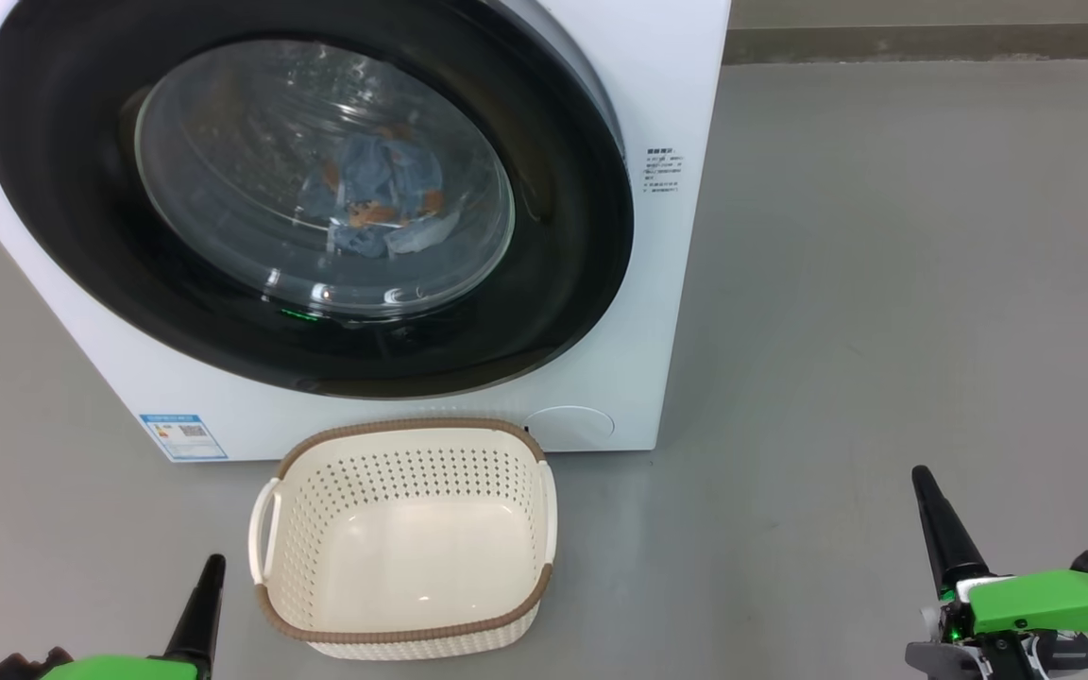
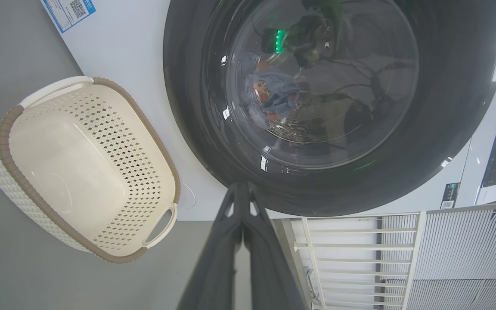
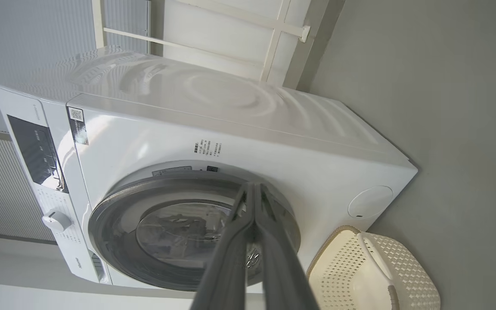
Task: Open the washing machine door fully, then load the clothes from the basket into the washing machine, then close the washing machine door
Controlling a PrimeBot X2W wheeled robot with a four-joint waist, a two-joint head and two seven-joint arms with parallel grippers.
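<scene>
A: Arm pose?
B: Both low, pointing up toward washing machine [image 1: 676,94]. Left gripper [image 1: 212,571] near basket [image 1: 412,427] left corner, fingers [image 1: 199,623] clenched, empty. Right gripper [image 1: 924,486] well apart from basket, clenched too, nothing held.
A: Clothes [image 1: 379,194]?
B: Inside, behind closed washing machine door [image 1: 223,170]. Basket just before front panel. Open floor [image 1: 884,283] right of both.

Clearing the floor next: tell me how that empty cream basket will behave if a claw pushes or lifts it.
The basket is empty, thin perforated plastic, so probably light. Pushed, it would likely slide on the smooth grey floor rather than tip, being wide and low. Its walls may flex; the side handle looks firmer.
</scene>
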